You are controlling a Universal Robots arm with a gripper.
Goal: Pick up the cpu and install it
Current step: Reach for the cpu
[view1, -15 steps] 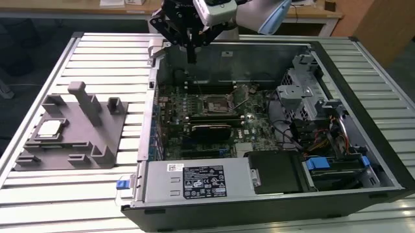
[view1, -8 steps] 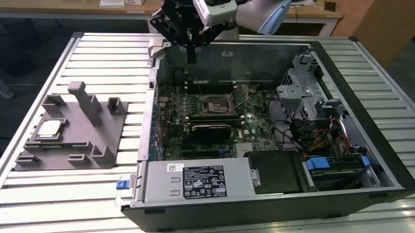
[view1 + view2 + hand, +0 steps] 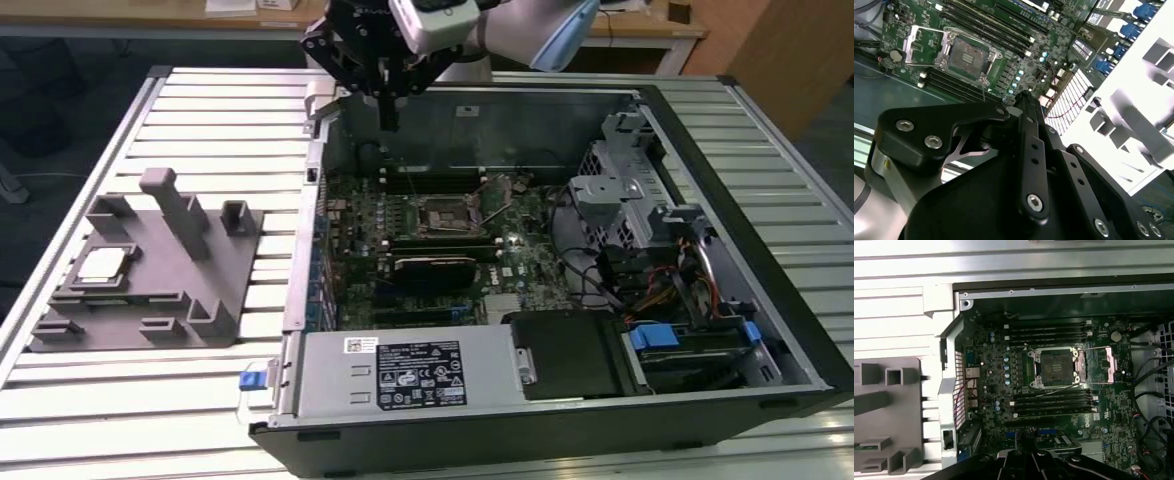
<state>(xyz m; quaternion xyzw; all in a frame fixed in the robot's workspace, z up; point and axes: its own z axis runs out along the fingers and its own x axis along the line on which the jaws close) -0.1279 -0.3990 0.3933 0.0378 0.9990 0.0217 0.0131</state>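
Exterior view: found gripper (image 3: pixel 388 122) hanging high over the rear wall of the open case (image 3: pixel 534 435), well above the motherboard (image 3: pixel 400 225). Fingers pressed together to a single narrow tip, gripping nothing. Same closed tip confirmed in the second wrist view (image 3: pixel 1023 96), pointing down toward the board edge beside the socket (image 3: pixel 965 56).

Located cpu (image 3: pixel 104 263) on the grey fixture (image 3: pixel 214 270), lying flat with the pale metal top up, seated in a shallow square recess toward the exterior view's left. Not touched by the gripper; well apart from it and outside the case.

Fixture resting on the slatted table (image 3: pixel 147 420), just beside the case on the exterior view's left, with one tall upright post standing near the cpu.

First wrist view: socket (image 3: pixel 1055 367) near the middle of the board, retention frame (image 3: pixel 1106 362) swung open to one side, contact field exposed. Thin wire lever lying across the socket area. Memory slots (image 3: pixel 1054 405) running in rows on both sides of the socket.

Power supply (image 3: pixel 400 375) at the near end of the case in the exterior view, drive cage (image 3: pixel 621 185) and cable bundle toward the exterior view's right.
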